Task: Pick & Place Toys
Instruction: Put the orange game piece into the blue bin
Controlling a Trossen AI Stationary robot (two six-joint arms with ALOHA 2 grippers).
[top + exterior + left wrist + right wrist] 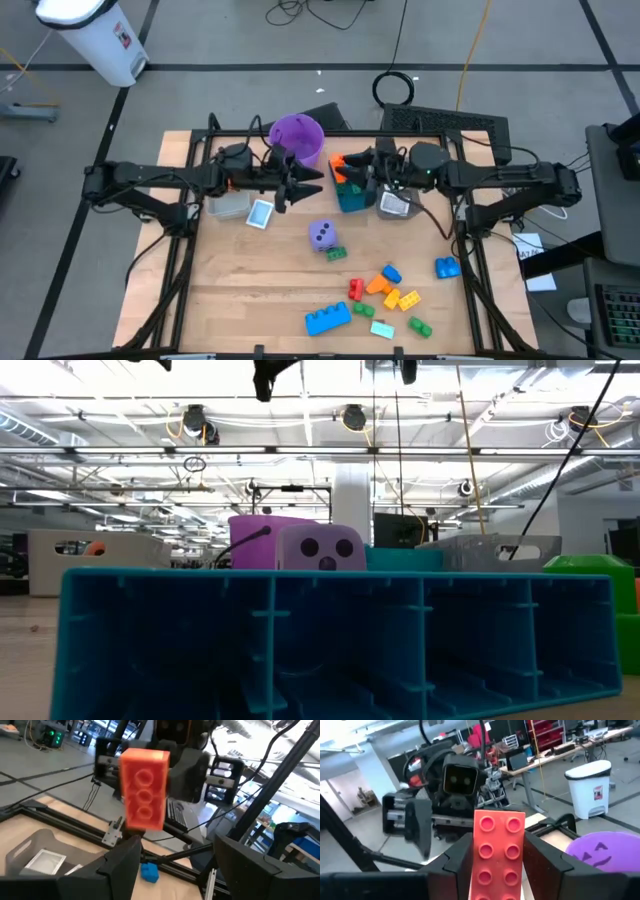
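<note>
Midair, the right gripper [492, 865] pinches a glossy studded orange-red brick [498, 852] between its dark fingers, above the teal bin [352, 195] near the worktop's far edge. Opposite, the left gripper [305, 183] gapes empty. Other plastic bricks [385, 290] lie scattered toward the near edge.

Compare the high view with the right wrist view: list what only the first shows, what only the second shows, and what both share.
Only the high view: loose bricks on the table, including a long blue brick, plus the purple die and the teal bin.
Only the right wrist view: the stud face of the red brick between the right gripper's fingers, and the left arm's wrist camera facing it.
Both: the purple bucket, the white trash can, and both arms meeting mid-table.
</note>
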